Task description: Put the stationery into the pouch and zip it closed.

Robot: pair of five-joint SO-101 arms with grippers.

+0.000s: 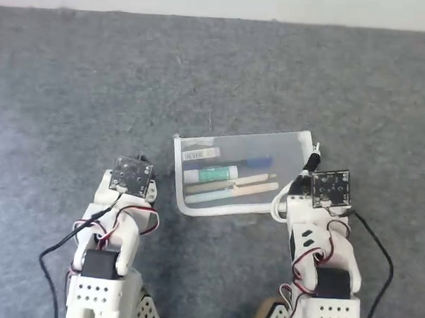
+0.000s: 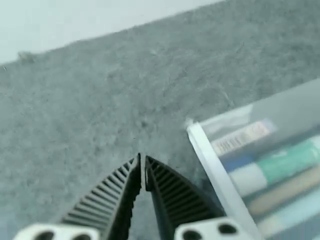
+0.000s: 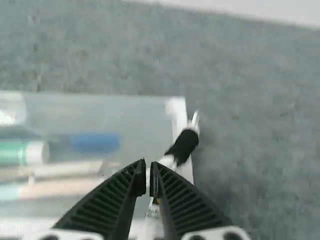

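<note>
**Pouch loaded, both grippers closed**

Clear pouch (image 1: 288,152) lies on grey table (image 1: 95,89) between the 2 arms, stationery (image 1: 226,177) inside. Left gripper (image 2: 142,159) is closed on nothing, just beside 1 end. Right gripper (image 3: 147,162) is closed at black zipper pull (image 3: 183,144); can't tell if it pinches it.

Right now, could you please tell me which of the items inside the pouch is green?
The thick tube with a white end is the green one; the others in the pouch are a blue pen, two slim pale pens and a small white item with a barcode.
</note>
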